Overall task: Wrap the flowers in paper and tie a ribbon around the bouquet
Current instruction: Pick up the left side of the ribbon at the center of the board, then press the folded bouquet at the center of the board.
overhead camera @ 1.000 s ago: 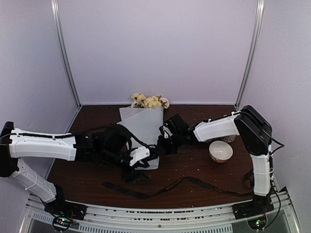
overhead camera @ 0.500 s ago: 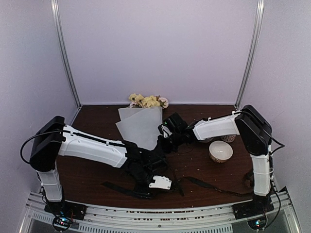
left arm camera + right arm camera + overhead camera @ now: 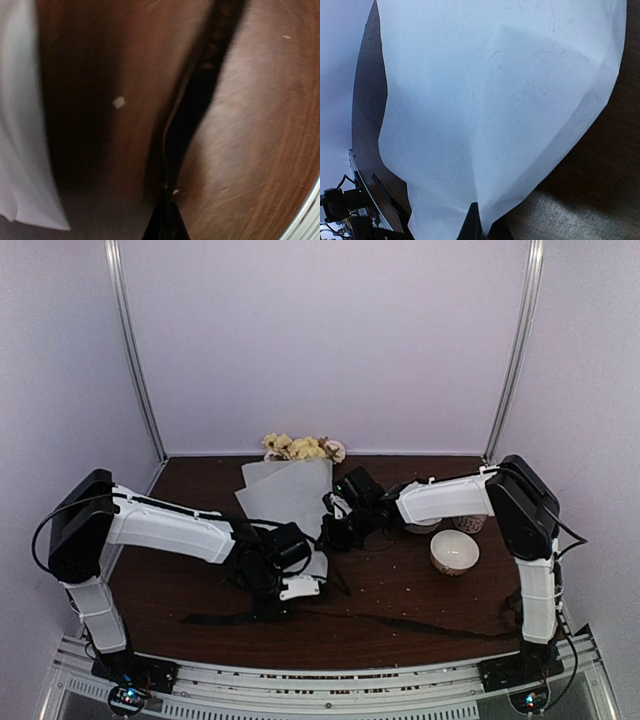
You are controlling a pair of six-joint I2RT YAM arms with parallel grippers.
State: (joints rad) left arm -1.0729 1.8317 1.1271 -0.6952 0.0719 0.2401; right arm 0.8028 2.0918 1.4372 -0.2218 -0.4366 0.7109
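The bouquet lies at the back middle of the table, with the yellow and pink flowers (image 3: 300, 448) sticking out of the pale paper (image 3: 288, 495) cone. My right gripper (image 3: 336, 527) is shut on the paper's right edge, and the sheet (image 3: 485, 100) fans up from its jaws (image 3: 478, 222). The black ribbon (image 3: 400, 622) runs along the front of the table. My left gripper (image 3: 290, 598), just below the cone's tip, is shut on the ribbon. In the left wrist view the ribbon (image 3: 192, 110) leads away from the closed jaws (image 3: 167, 220).
A white bowl (image 3: 454, 552) stands right of centre, with a second bowl (image 3: 468, 524) partly hidden behind the right arm. Small crumbs dot the brown table (image 3: 420, 580). The metal rail (image 3: 330, 685) runs along the front edge.
My left arm came down to the table at the front and shut on the ribbon. The ribbon now lies straighter. The right gripper kept its hold on the paper.
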